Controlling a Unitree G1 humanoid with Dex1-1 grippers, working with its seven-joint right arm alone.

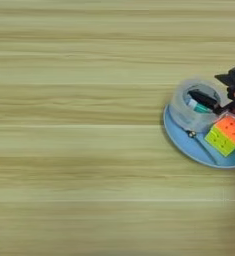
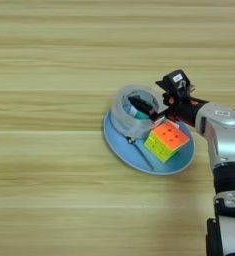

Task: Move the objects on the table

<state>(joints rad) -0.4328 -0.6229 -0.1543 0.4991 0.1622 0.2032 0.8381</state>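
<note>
3 objects, the tape roll (image 2: 134, 111), the puzzle cube (image 2: 166, 140) and a thin stick-like item, rest on a blue oval plate (image 2: 124, 145) on the counter (image 2: 49, 175), so all appear still to await moving off it; the task names no goal, so progress cannot be judged further. The right gripper (image 2: 148, 107) reaches in from the right on a silver forearm (image 2: 224, 135). 1 black finger (image 2: 141, 106) lies inside the roll's hollow core; whether the other finger presses the outside of the roll wall cannot be told, so a grasp cannot be confirmed. The roll sits around and to the left of that finger, at the plate's far left part. The cube lies just below and to the right of the fingers, close beside the roll, tilted. The roll is wide, translucent and whitish, with a teal patch visible through its opening. The cube shows an orange top face and a yellow-green side face, each a 3-by-3 grid.
</note>
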